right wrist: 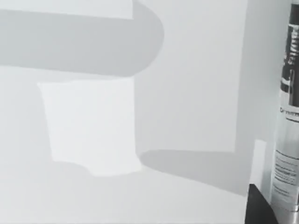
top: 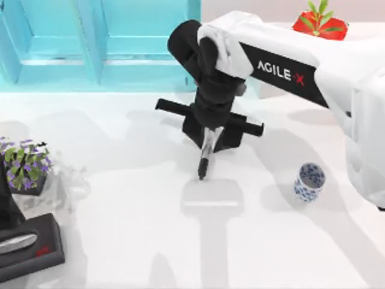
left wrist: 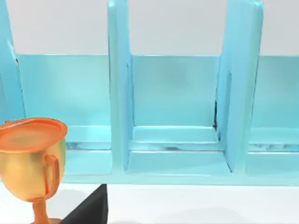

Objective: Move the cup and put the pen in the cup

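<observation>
While the right arm reaches in from the upper right of the top view to the middle of the white table (top: 120, 241), its black two-finger gripper (top: 207, 144) hangs above the tabletop with its jaws closed on the slim white-silver marker pen with a black label band (top: 204, 158), which points down and slightly toward the lower edge of the frame, its dark tip clear of the surface. From the right wrist view the same pen (right wrist: 288, 116) runs up the right edge, label print facing the camera. Well apart from it, toward the right side of the table, the small round white ceramic cup with blue pattern (top: 310, 182) stands upright with its mouth open upward. At the lower left corner of the top view the left arm sits parked beside a potted plant with purple flowers (top: 25, 164); I cannot tell how its jaws stand. Its wrist view faces a turquoise partitioned rack (left wrist: 177, 140) and an orange-gold trophy cup (left wrist: 32, 163).
</observation>
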Controlling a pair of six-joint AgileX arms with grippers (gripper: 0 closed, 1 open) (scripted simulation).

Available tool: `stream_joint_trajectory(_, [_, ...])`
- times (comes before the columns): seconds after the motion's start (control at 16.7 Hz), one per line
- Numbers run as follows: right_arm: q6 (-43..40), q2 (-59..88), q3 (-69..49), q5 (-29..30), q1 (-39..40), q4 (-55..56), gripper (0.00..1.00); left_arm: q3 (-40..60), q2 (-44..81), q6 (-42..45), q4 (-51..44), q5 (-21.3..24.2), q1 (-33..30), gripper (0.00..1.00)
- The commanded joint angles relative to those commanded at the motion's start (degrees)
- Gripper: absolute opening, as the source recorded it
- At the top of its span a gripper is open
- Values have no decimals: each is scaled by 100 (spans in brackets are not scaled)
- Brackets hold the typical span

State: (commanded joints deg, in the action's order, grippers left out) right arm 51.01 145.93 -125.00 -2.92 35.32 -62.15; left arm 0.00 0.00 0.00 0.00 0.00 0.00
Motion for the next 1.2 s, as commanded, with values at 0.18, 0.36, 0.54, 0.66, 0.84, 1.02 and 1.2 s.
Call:
stream_joint_trajectory(0.18, [108, -398, 353, 25, 158, -70, 0, 0, 0, 0, 0, 0, 0, 100])
stream_joint_trajectory(0.36, [284, -1038, 794, 37, 317, -177, 0, 0, 0, 0, 0, 0, 0, 100])
stream_joint_trajectory(0.54, [486, -1501, 1164, 52, 443, -290, 0, 0, 0, 0, 0, 0, 0, 100])
stream_joint_trajectory(0.66, [597, -1977, 1487, 64, 563, -357, 0, 0, 0, 0, 0, 0, 0, 100])
stream_joint_trajectory(0.84, [769, -2366, 1829, 69, 782, -489, 0, 0, 0, 0, 0, 0, 0, 100])
stream_joint_trajectory(1.02, [775, -2378, 1840, 69, 794, -498, 0, 0, 0, 0, 0, 0, 0, 100])
stream_joint_trajectory(1.2, [744, -2383, 1855, 93, 775, -428, 0, 0, 0, 0, 0, 0, 0, 100])
